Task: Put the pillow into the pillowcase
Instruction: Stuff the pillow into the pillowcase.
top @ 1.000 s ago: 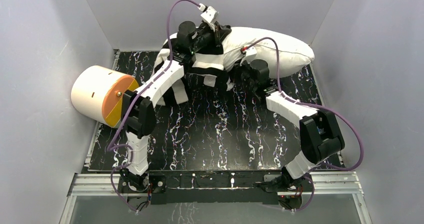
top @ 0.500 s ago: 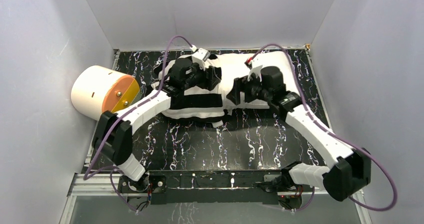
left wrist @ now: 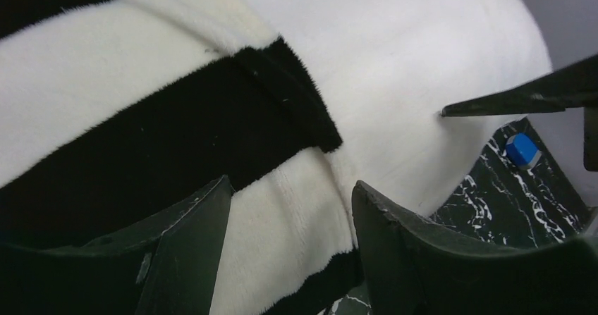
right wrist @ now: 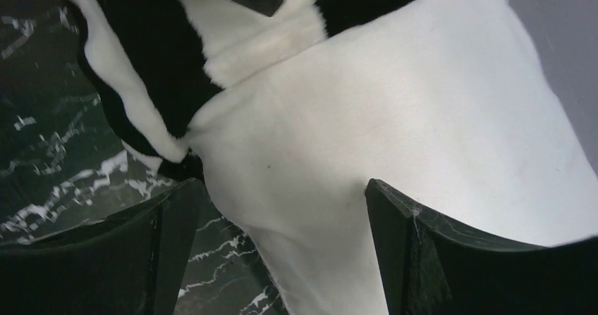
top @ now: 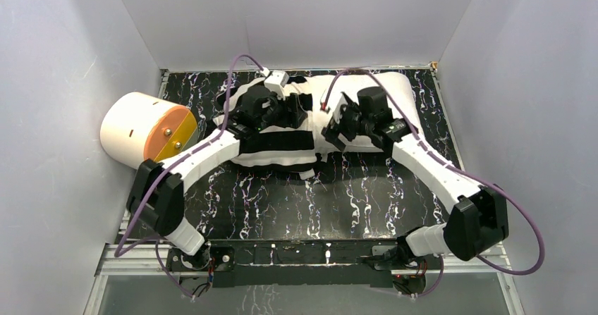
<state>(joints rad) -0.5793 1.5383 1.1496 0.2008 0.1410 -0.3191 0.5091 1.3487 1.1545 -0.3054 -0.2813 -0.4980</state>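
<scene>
- left gripper (left wrist: 289,188): jaws wide, empty; over pillowcase (left wrist: 141,153) hem
- pillowcase at 12 o'clock of tabletop (top: 310,195); middle blocked in top view
- pillow (top: 398,93): left end hidden in pillowcase, depth unclear; right end bare
- right gripper (right wrist: 282,188): jaws wide, empty; over bare pillow

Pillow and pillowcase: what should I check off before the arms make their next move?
1. Left gripper open, holding nothing: ok.
2. Right gripper open, holding nothing: ok.
3. Pillow fully inside the pillowcase: not ok, its right end lies bare.
4. Pillowcase hem in view for a grasp: ok, it shows in both wrist views.
5. Pillow seated against the closed end: cannot tell, fabric covers it.
</scene>
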